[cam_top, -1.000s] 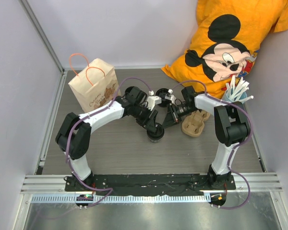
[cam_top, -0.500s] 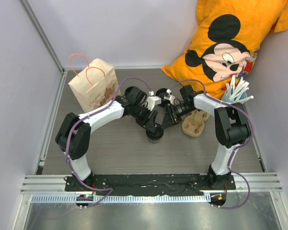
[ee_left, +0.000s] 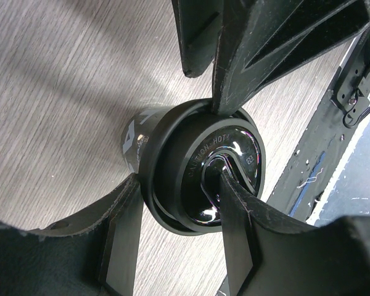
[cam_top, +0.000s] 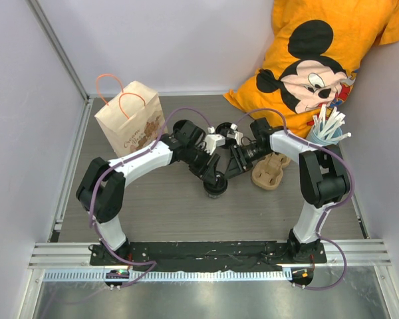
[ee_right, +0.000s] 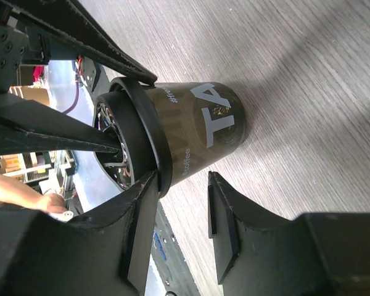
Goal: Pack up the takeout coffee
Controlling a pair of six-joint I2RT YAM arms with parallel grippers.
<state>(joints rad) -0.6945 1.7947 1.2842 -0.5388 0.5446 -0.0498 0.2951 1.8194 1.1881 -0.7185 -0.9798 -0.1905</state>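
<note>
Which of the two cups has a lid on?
The black coffee cup at mid-table, lidded; the light blue cup stands open, full of white straws.

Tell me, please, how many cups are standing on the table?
2. The black takeout coffee cup stands at the middle of the table; the light blue cup of white straws stands near its right edge. The brown paper bag may hide others.

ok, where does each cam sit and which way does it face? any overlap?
Top external: above and behind the bases, looking down at the table; both arms show whole.
Left wrist: on the left arm, looking past the left gripper onto the lid; right gripper enters at top.
Right wrist: on the right arm, facing the black cup side-on; own fingers below, the left's above.
Shared: all three see the cup.
</note>
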